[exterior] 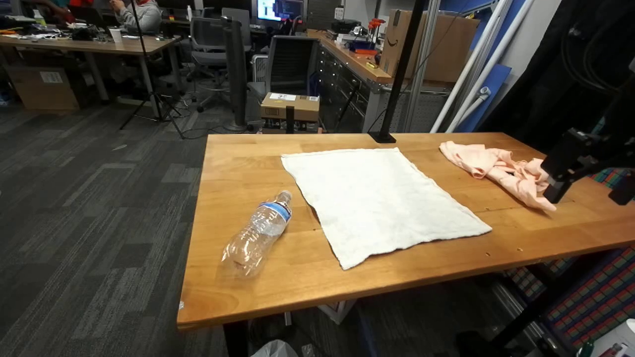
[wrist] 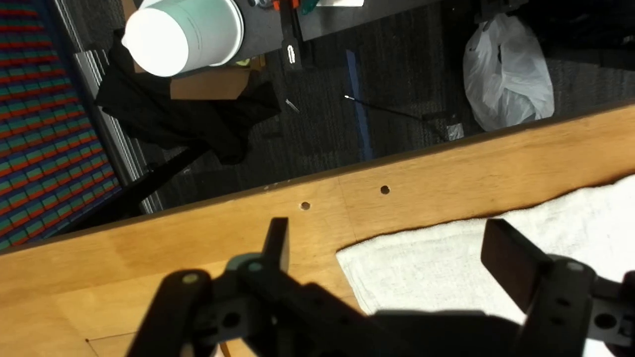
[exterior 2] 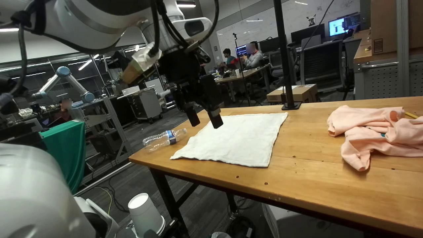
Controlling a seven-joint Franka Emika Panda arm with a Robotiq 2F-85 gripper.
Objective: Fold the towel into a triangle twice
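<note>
A white towel (exterior: 382,203) lies flat and spread out on the wooden table, roughly four-sided with slightly wavy edges. It also shows in an exterior view (exterior 2: 238,140). In the wrist view, one towel corner (wrist: 426,272) shows between the fingers, close to the table's edge; its lower part is hidden behind the gripper. My gripper (wrist: 387,238) is open with a wide gap and holds nothing. It hangs above the table, apart from the towel, in both exterior views (exterior: 588,193) (exterior 2: 204,119).
A clear plastic bottle (exterior: 258,235) lies beside the towel. A crumpled pink cloth (exterior: 501,168) lies on the towel's opposite side, also in an exterior view (exterior 2: 366,132). A black pole (exterior: 401,79) stands at the table's edge. The wooden table (exterior 2: 307,178) has small holes.
</note>
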